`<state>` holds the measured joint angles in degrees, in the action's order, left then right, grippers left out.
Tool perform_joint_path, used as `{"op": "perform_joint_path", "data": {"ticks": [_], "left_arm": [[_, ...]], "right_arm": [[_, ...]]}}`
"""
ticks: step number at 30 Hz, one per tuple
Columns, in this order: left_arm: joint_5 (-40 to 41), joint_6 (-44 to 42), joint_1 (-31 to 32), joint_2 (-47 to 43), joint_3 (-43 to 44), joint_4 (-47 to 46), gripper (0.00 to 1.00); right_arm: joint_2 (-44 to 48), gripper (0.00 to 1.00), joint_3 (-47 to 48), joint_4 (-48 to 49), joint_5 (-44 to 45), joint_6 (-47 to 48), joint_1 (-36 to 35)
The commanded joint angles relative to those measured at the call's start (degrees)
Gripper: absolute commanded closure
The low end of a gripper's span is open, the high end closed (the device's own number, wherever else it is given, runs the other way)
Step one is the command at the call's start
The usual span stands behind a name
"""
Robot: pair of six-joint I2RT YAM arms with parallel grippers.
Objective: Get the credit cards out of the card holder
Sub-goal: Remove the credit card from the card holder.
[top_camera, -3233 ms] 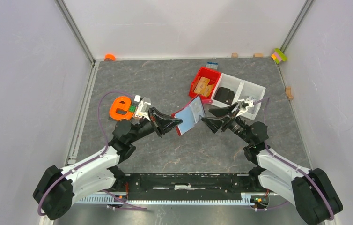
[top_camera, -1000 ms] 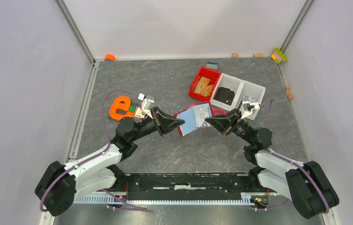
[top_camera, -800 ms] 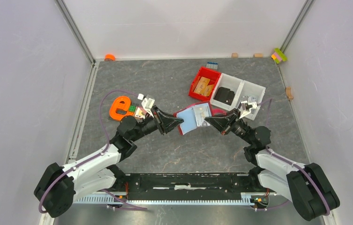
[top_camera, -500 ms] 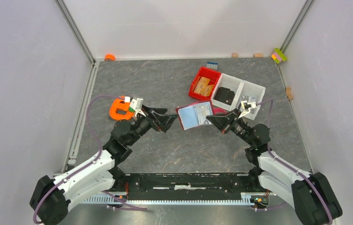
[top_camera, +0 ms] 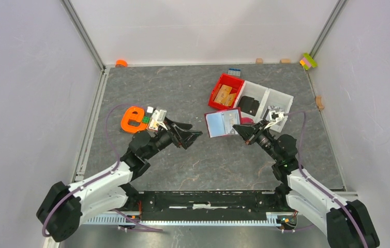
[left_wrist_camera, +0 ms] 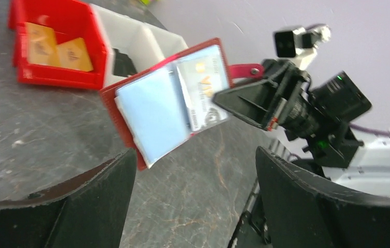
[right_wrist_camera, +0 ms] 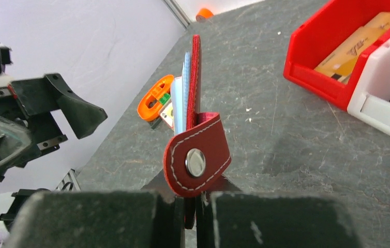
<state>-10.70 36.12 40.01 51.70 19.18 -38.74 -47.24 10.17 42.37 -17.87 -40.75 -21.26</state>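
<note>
Left end effector (top_camera: 195, 130) released card holder (top_camera: 216, 124); right end effector (top_camera: 236, 127) pinches it aloft.

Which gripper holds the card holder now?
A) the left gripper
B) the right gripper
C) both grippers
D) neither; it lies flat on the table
B: the right gripper is shut on the edge of the card holder, while the left gripper stands open, apart from it.
</note>
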Motion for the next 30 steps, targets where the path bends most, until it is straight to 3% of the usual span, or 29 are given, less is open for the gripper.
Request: {"op": "perform_joint_path", "data": {"ticks": [1,11,19,22,27,30], "left_arm": [[-12.7,-0.31,1.04,6.7,6.48,-4.6,0.13],[-19.8,-2.1,5.44,18.12,13.74,-1.81,0.43],[-19.71,-2.59,5.52,19.15,14.44,-1.0,0.54],[-20.02,-2.79,5.52,18.92,14.48,-1.03,0.63],[-19.64,-3.27,5.52,18.41,14.54,-0.47,0.64],[-18.27,-3.83,5.52,17.38,14.15,0.05,0.6]], "right_arm": [[-2.47,1.0,2.09,3.99,-1.79,-2.02,0.01],[-1.13,1.0,-1.63,14.27,-2.88,-5.61,-0.16],[-4.1,1.0,-3.01,25.65,-8.22,-10.36,-0.83],[-5.25,1.0,-2.57,27.71,-9.63,-10.69,-1.79],[-5.87,1.0,-2.15,28.72,-10.42,-10.24,-3.27],[-6.21,1.0,-1.85,29.23,-11.0,-10.16,-3.92]]}}
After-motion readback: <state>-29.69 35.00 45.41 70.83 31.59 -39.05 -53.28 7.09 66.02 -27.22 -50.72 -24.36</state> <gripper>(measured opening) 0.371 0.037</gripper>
